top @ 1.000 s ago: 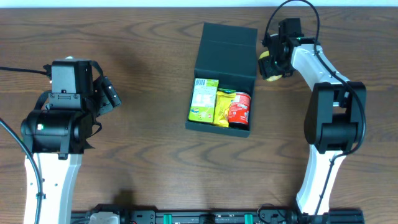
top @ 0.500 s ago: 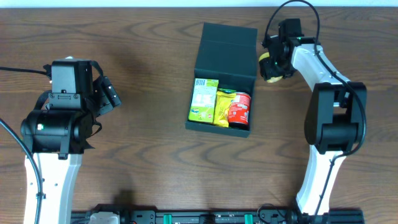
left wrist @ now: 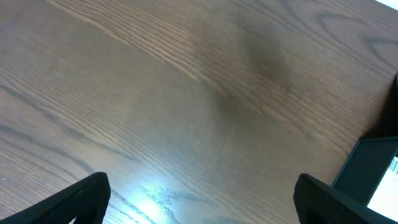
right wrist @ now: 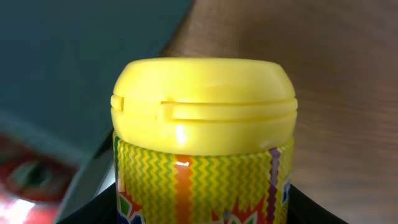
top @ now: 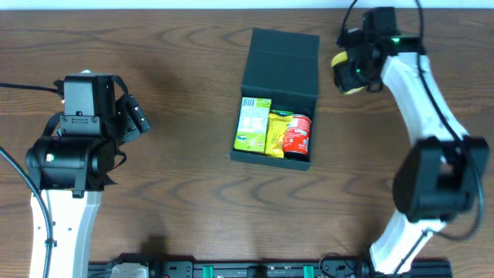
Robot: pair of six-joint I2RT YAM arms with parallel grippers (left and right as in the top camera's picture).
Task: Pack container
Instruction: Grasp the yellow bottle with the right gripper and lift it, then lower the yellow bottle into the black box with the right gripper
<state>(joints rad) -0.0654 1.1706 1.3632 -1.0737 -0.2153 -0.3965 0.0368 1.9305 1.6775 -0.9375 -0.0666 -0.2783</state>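
Note:
The container (top: 266, 77), a dark teal-black box, lies mid-table with its flap lid (top: 282, 48) folded back. Inside sit a green-yellow carton (top: 252, 123), a yellow packet (top: 277, 131) and a red can (top: 297, 134). My right gripper (top: 356, 63) is shut on a yellow-lidded tub (top: 345, 75) with a zigzag label, held just right of the lid. In the right wrist view the tub (right wrist: 202, 118) fills the space between the dark fingers (right wrist: 93, 208), with the container (right wrist: 68, 56) to its left. My left gripper (top: 137, 116) stands open over bare wood at the left; its fingers (left wrist: 78, 200) are wide apart.
The table is dark wood grain (top: 177, 201). Its far edge (top: 193, 6) runs along the top of the overhead view. The container's corner (left wrist: 373, 171) shows at the right edge of the left wrist view.
My right arm has carried the yellow-lidded tub up and to the right, away from the container's side. The left arm has not moved.

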